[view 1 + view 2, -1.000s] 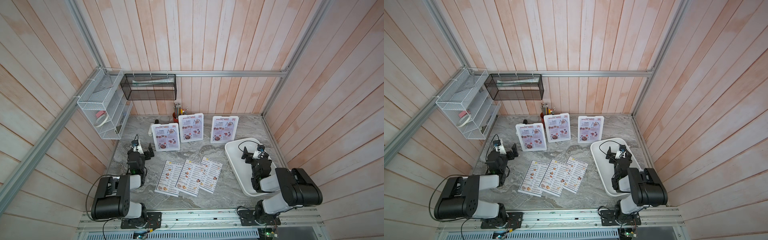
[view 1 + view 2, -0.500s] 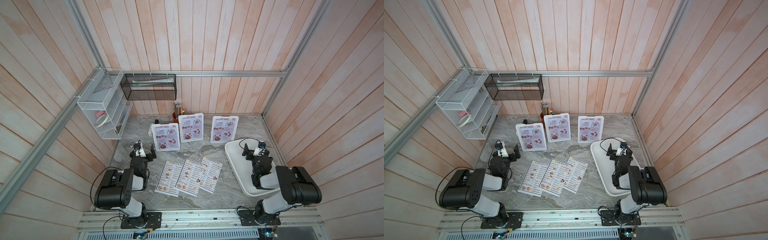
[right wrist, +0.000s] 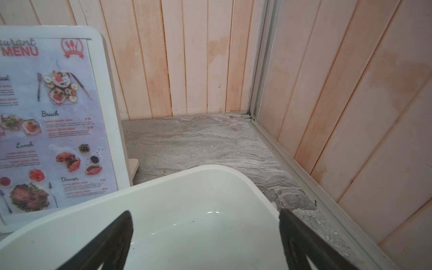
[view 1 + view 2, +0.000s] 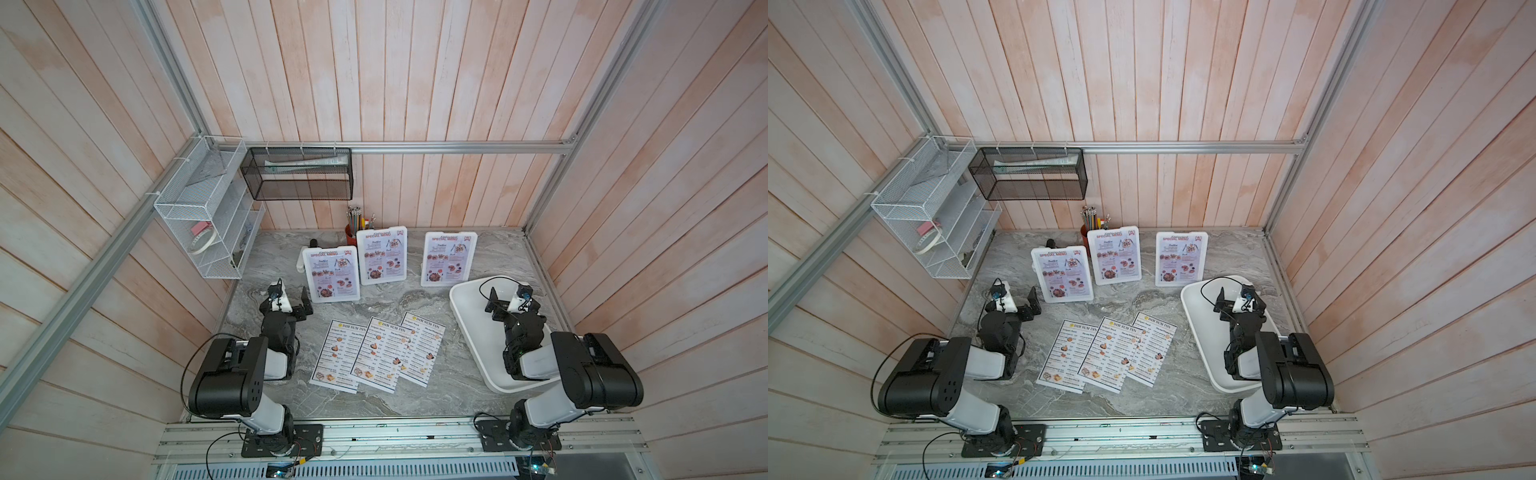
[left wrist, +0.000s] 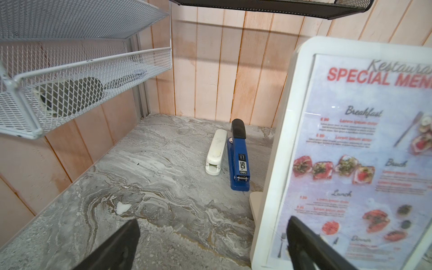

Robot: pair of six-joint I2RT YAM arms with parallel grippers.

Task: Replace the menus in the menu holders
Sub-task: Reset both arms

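Three menu holders stand upright in a row at the back in both top views, left [image 4: 331,274], middle [image 4: 381,255] and right [image 4: 449,258]. Each holds a lilac SPECIAL MENU sheet. Three white DIM SUM INN menus [image 4: 379,353] lie flat and overlapping mid-table. My left gripper [image 4: 300,306] is open just left of the left holder [image 5: 280,163]. In the left wrist view one finger overlaps that holder's lower corner. My right gripper [image 4: 512,306] is open and empty over the white tray, near the right holder [image 3: 102,70].
A large white tray [image 4: 469,332] lies on the right under my right arm. A blue stapler [image 5: 238,159] and a white one [image 5: 216,152] lie behind the left holder. A pen cup [image 4: 353,228] stands at the back. A wire shelf [image 4: 203,220] and a black mesh basket [image 4: 299,178] hang on the walls.
Both arms have shifted only a little. Both grippers stay open. The menus and holders have not moved.
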